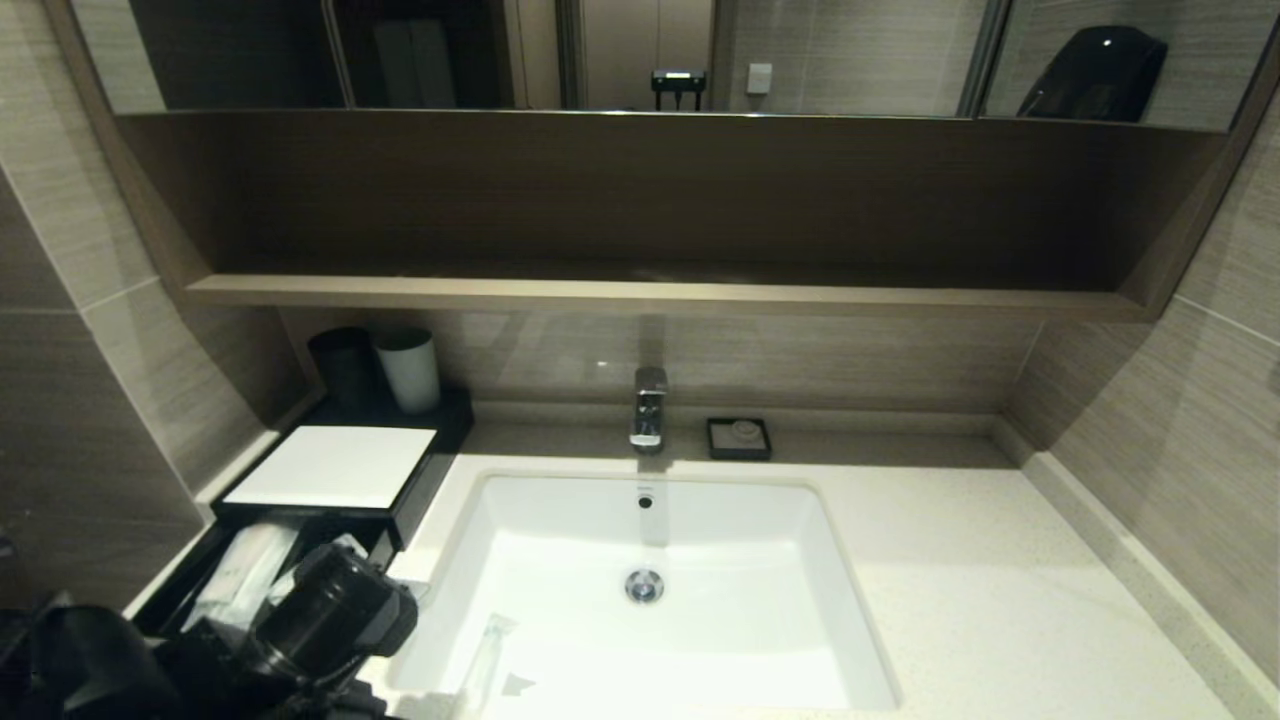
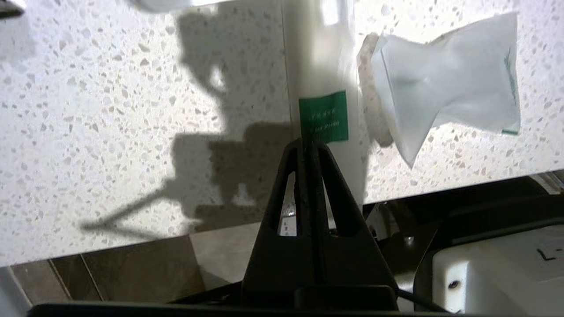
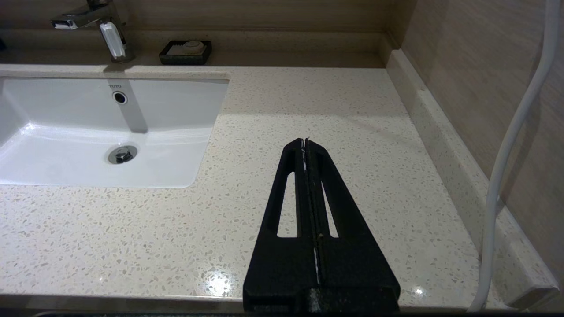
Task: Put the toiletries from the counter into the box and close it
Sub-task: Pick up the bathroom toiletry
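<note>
My left gripper [image 2: 307, 141] is shut on the near end of a long clear packet with a green label [image 2: 324, 116] and holds it just above the counter [image 2: 110, 110] at its front edge. In the head view this packet [image 1: 490, 640] reaches over the sink's front left corner, and my left fingers are out of view below. A crumpled white packet [image 2: 445, 88] lies on the counter beside it. The black box with the white top [image 1: 330, 465] stands at the left with its drawer [image 1: 170, 600] pulled out and pale packets [image 1: 240, 570] inside. My right gripper [image 3: 305, 141] is shut and empty over the counter right of the sink.
The white sink basin [image 1: 700, 520] fills the middle, with the tap [image 1: 648, 405] behind it. A small black soap dish [image 1: 738, 438] sits right of the tap. A black cup [image 1: 345, 365] and a white cup [image 1: 410, 370] stand behind the box. A brown shelf [image 1: 640, 292] overhangs the back.
</note>
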Robot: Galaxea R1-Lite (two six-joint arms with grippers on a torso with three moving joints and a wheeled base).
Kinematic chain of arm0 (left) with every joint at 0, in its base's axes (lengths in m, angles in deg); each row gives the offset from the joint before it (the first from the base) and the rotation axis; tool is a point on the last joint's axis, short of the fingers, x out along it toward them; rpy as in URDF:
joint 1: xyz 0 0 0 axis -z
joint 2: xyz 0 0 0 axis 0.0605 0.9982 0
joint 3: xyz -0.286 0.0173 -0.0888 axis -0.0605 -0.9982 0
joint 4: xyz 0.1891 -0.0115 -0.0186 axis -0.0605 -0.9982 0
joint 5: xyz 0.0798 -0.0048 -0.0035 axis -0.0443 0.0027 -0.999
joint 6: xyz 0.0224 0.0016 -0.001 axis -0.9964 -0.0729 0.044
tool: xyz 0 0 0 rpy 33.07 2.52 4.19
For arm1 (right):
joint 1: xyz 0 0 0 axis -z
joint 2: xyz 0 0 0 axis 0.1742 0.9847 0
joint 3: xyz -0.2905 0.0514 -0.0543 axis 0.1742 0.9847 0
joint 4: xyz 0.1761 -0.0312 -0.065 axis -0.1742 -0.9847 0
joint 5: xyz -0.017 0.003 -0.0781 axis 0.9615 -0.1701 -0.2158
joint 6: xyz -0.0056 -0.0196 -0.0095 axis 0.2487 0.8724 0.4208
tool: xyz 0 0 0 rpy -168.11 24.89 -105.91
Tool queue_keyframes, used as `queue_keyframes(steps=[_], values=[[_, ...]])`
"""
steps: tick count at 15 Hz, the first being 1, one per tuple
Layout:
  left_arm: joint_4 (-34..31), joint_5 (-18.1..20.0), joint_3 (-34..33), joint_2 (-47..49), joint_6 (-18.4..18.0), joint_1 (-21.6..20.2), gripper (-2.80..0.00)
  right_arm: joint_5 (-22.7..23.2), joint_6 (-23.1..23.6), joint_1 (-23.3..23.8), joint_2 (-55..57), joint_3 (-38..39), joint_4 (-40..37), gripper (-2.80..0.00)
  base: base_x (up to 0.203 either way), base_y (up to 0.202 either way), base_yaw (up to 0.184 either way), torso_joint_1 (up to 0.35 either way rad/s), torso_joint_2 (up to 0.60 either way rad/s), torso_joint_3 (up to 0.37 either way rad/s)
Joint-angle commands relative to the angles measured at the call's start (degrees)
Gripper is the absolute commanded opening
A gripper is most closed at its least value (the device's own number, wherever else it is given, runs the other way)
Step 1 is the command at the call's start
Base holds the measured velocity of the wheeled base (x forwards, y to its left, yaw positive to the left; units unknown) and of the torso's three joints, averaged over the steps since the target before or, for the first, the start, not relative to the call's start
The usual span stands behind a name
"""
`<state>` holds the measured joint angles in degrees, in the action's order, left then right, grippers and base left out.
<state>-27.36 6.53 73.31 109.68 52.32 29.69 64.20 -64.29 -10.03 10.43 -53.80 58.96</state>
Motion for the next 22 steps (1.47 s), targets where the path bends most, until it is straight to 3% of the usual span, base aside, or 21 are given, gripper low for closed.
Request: queue_keyframes(steps=[1, 5, 11, 14, 20, 21, 22], values=[[0.8, 1.3, 0.1, 1.8, -1.5, -1.6, -2.80, 0.0, 0.0, 0.0, -0.1, 0.0, 0.0, -2.80, 0.000, 0.000, 0.000, 0.000, 0.00, 0.000], [0.9, 8.6, 0.1, 1.8, -8.0, -5.3, -2.80, 0.0, 0.0, 0.0, -0.1, 0.0, 0.0, -2.80, 0.000, 0.000, 0.000, 0.000, 0.00, 0.000], [3.8, 10.2, -0.2, 3.6, -12.4, -7.7, -2.80, 0.0, 0.0, 0.0, 0.0, 0.0, 0.0, -2.80, 0.000, 0.000, 0.000, 0.000, 0.00, 0.000], [4.0, 10.8, -0.7, 6.4, -17.9, -9.6, -2.80, 0.0, 0.0, 0.0, 0.0, 0.0, 0.0, -2.80, 0.000, 0.000, 0.000, 0.000, 0.00, 0.000], [5.9, 11.0, -0.7, 7.4, -18.9, -10.0, -2.80, 0.0, 0.0, 0.0, 0.0, 0.0, 0.0, -2.80, 0.000, 0.000, 0.000, 0.000, 0.00, 0.000], [6.7, 11.3, -0.5, 7.3, -18.9, -10.0, 0.00, 0.0, 0.0, 0.0, 0.0, 0.0, 0.1, -2.80, 0.000, 0.000, 0.000, 0.000, 0.00, 0.000], [7.3, 11.8, -0.5, 6.9, -18.8, -10.0, 0.00, 0.0, 0.0, 0.0, -0.1, 0.0, 0.0, -2.80, 0.000, 0.000, 0.000, 0.000, 0.00, 0.000]])
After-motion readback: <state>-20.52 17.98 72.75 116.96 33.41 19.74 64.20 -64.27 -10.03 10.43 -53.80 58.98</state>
